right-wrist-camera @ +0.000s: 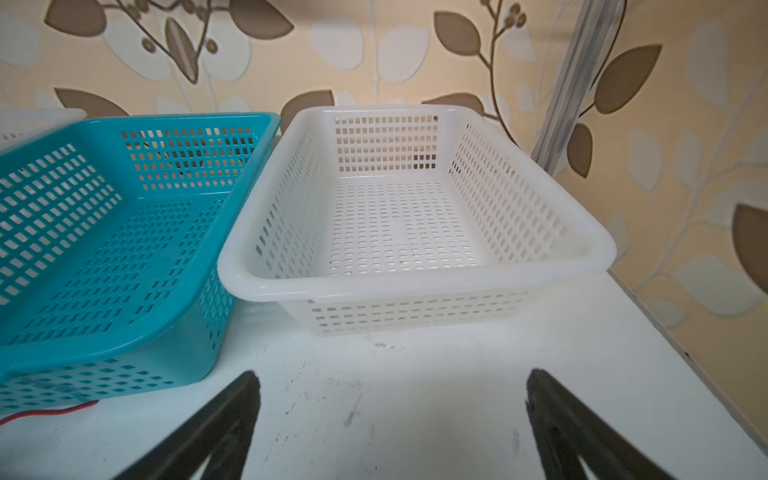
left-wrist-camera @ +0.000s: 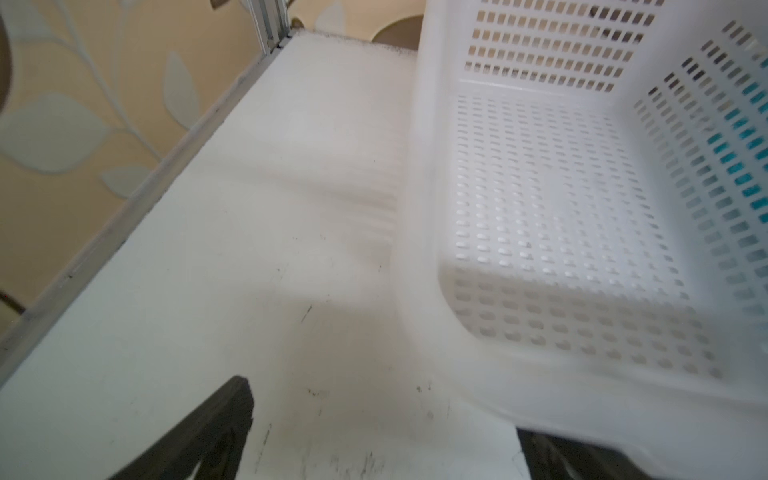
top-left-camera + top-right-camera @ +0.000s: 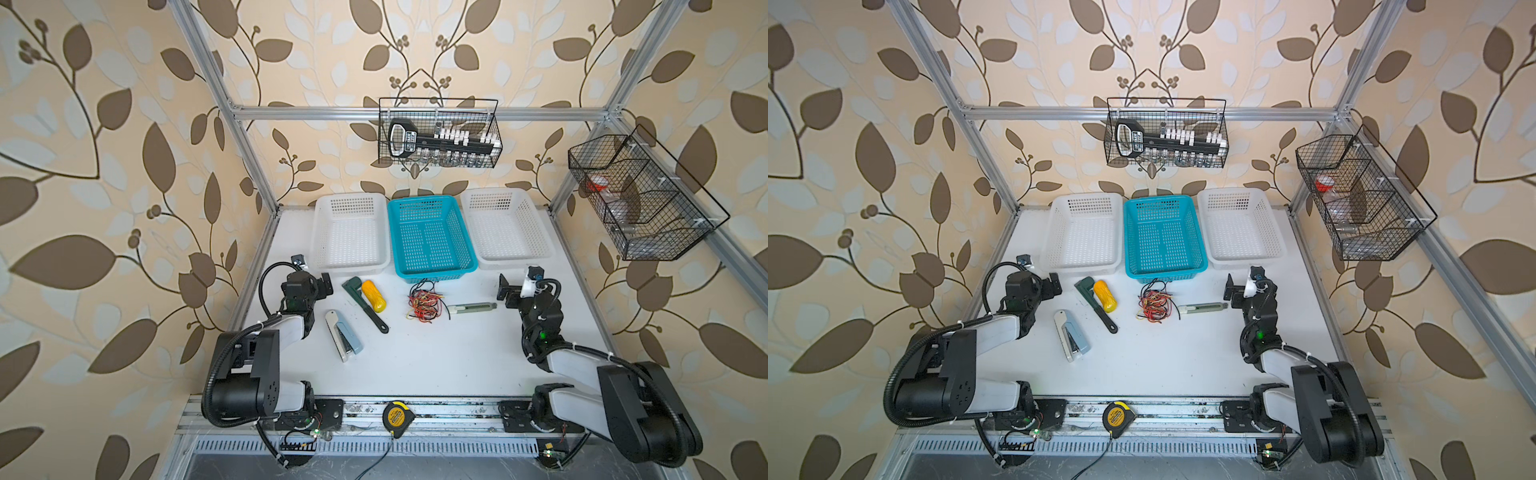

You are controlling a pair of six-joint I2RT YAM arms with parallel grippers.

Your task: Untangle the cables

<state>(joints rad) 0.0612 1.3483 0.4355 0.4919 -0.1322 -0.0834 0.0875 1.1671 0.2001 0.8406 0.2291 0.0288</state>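
The cables are one messy red, yellow and black knot sitting on the white table, just in front of the blue basket, with a few black ends reaching toward its front wall. Neither arm is touching them. The left gripper hangs well off to the left of the knot, fingers spread wide and holding nothing, with a wrench and a yellow thing lying in between. The right gripper is off on the other side, fingers also wide apart and empty, and a grey-green tool lies between it and the tangle. In the right wrist view only one red wire peeks in beside the blue basket.
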